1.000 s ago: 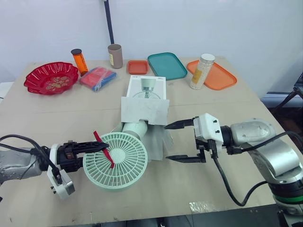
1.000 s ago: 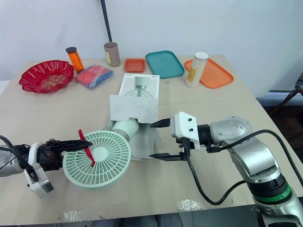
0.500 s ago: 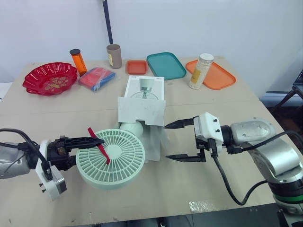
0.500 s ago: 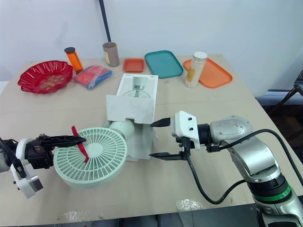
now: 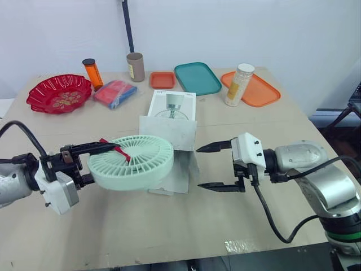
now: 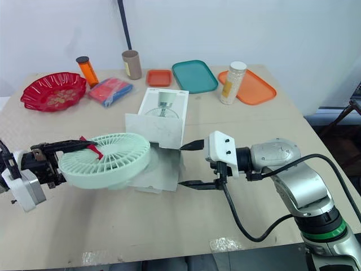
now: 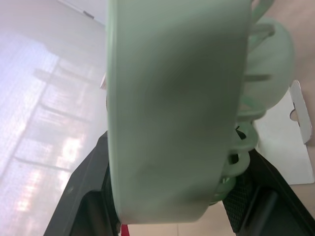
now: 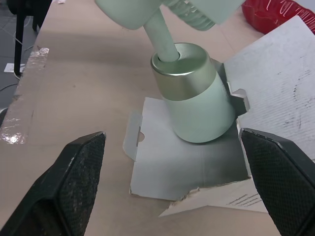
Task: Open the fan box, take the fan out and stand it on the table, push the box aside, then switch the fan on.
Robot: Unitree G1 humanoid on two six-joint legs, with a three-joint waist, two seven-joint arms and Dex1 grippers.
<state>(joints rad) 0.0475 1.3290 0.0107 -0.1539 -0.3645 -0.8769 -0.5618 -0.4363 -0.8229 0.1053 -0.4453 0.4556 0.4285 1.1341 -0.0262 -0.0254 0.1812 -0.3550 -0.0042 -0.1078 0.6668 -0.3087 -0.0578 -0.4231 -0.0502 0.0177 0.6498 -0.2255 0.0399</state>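
Head stereo pair: high, facing forward and down over the whole surface (image 5: 271, 130), wall beyond; both eyes share one scene, slightly offset. Left wrist camera: pressed close to the fan (image 7: 172, 98) rim, looking along its jaws. Right wrist camera: low, near, facing fan base and box (image 8: 275, 98) flap; head views share both.

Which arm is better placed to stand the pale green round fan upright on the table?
Left: the left fingers clamp the rim of the pale green round fan. The right fingers are open beside the white cardboard box, holding nothing.
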